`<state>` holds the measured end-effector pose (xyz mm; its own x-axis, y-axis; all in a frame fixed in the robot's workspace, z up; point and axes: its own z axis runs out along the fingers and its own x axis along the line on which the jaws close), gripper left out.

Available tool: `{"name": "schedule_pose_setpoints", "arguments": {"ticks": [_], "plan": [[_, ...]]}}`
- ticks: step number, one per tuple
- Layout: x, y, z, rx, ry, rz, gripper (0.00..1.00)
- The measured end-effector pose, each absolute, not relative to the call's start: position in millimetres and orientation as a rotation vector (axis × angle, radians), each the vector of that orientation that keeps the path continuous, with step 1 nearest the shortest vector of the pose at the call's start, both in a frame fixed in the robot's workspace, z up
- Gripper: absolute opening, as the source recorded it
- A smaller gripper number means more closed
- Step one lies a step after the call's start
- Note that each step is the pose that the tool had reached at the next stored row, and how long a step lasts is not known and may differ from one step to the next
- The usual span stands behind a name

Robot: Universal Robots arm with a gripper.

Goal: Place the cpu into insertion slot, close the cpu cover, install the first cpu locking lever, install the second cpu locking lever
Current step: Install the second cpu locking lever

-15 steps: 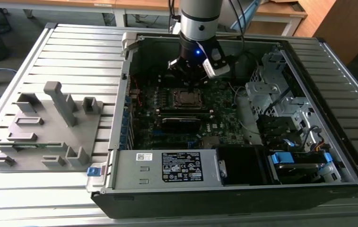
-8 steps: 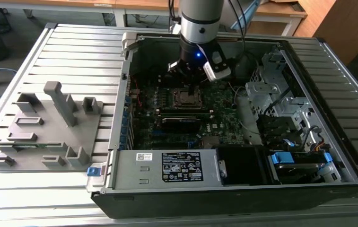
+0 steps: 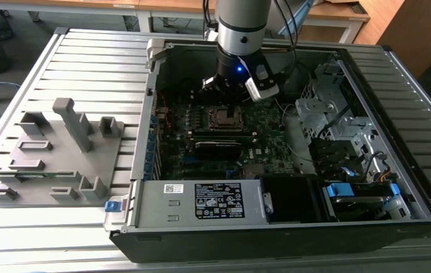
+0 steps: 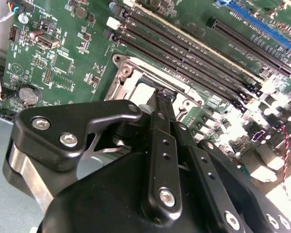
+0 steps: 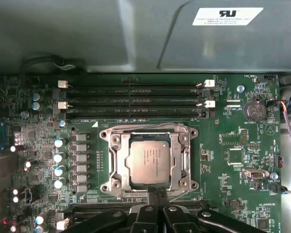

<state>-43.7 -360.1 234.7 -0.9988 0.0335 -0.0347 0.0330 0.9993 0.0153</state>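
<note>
Silver-grey and square, one cpu [image 5: 152,160] lies flat in the single insertion slot [image 5: 116,165] on the green circuit board [image 5: 233,141], inside an open computer case [image 3: 397,114]. One cpu cover [image 5: 185,160] frames the chip, its sides square with the four long memory slots [image 5: 136,99] beside it. One gripper [image 5: 157,194] hangs over the socket's edge, its two fingers [image 4: 161,116] pressed together, grasping nothing. One grey parts stand [image 3: 56,153] sits on the slatted bench [image 3: 94,51] beside the case.
</note>
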Motion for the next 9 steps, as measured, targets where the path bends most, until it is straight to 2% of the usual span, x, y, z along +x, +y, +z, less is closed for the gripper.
{"name": "schedule_pose_setpoints", "arguments": {"ticks": [9], "plan": [[-45.5,-362.1,234.7,0.051,3.104,0.023,0.11]]}}
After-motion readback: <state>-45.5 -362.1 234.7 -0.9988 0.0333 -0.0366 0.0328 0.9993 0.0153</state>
